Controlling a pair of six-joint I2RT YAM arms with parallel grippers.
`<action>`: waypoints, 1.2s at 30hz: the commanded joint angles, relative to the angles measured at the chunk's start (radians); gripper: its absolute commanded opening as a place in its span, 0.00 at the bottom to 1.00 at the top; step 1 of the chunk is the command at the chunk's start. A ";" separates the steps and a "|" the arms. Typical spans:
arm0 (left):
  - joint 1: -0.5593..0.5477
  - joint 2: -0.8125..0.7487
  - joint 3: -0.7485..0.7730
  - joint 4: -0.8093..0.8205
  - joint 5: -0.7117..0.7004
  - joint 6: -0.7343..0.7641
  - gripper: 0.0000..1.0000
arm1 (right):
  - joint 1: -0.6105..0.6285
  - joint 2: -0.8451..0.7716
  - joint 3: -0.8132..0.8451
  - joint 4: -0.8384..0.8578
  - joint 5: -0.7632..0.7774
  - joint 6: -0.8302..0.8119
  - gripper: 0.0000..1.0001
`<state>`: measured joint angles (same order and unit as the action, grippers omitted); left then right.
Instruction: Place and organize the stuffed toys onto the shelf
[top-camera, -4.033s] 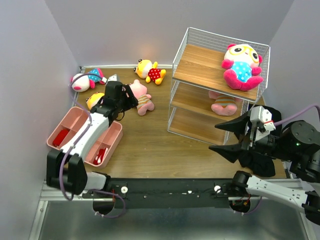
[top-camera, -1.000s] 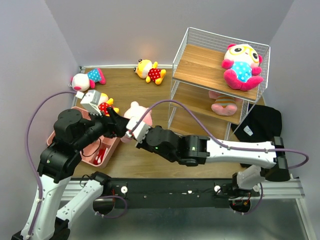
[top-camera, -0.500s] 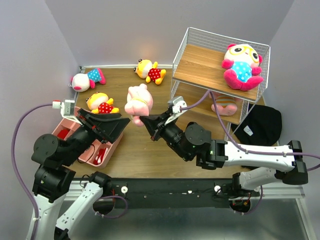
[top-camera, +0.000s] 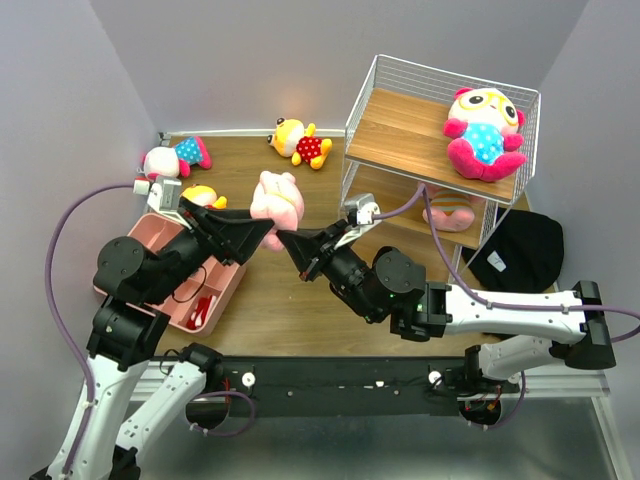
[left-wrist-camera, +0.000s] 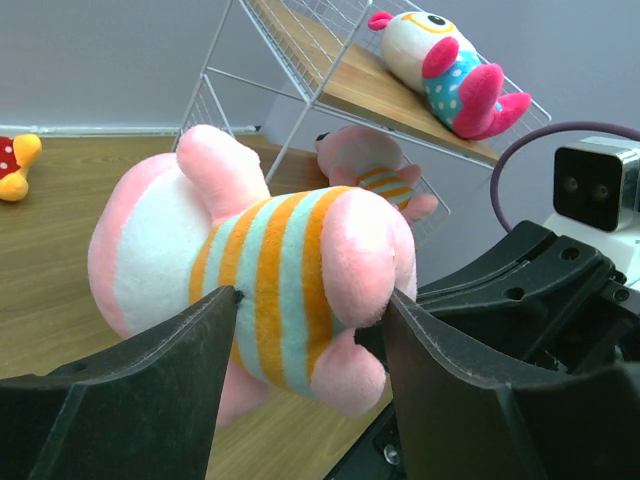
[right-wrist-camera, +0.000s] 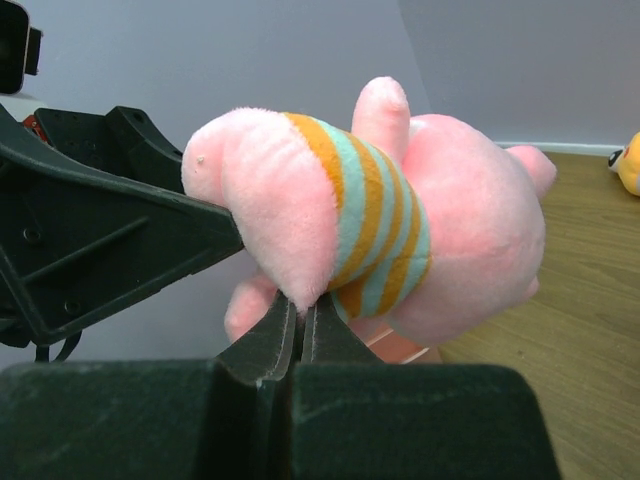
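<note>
A pink striped pig (top-camera: 277, 198) hangs in the air above the table's left half. My right gripper (top-camera: 284, 240) is shut on a pinch of its leg (right-wrist-camera: 290, 270), fingers pressed together (right-wrist-camera: 300, 300). My left gripper (top-camera: 268, 230) stands open around the pig's body (left-wrist-camera: 260, 270), one finger at the striped belly, the other against a foot (left-wrist-camera: 312, 297). The shelf (top-camera: 430, 135) stands at the back right. A white-faced toy (top-camera: 484, 130) lies on its top board, a second pig (top-camera: 447, 207) on the middle one. Two yellow toys (top-camera: 300, 142) (top-camera: 203, 196) and a white-faced one (top-camera: 172, 158) lie on the table.
A pink divided tray (top-camera: 222, 285) sits at the left under my left arm, with red items inside. A black cloth (top-camera: 520, 250) lies to the right of the shelf. Grey walls close in both sides.
My left gripper has come up to the pig and its jaws have narrowed around the body. The right gripper has moved well to the left, shut on the pig and now holds it aloft.
</note>
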<state>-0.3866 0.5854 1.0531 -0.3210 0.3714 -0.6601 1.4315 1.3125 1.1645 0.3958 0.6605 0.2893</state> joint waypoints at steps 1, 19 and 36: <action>-0.001 -0.015 -0.044 0.080 0.049 0.059 0.67 | 0.004 0.011 -0.011 0.055 -0.004 0.002 0.01; -0.001 0.042 -0.111 0.240 0.245 0.083 0.00 | 0.004 -0.021 -0.052 -0.026 -0.036 -0.030 0.34; -0.173 0.180 0.229 -0.401 -0.004 0.755 0.00 | 0.003 -0.670 -0.094 -0.652 -0.185 -0.097 1.00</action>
<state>-0.4538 0.7475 1.2415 -0.5343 0.5335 -0.0620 1.4315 0.7376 0.9924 -0.0753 0.5224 0.2604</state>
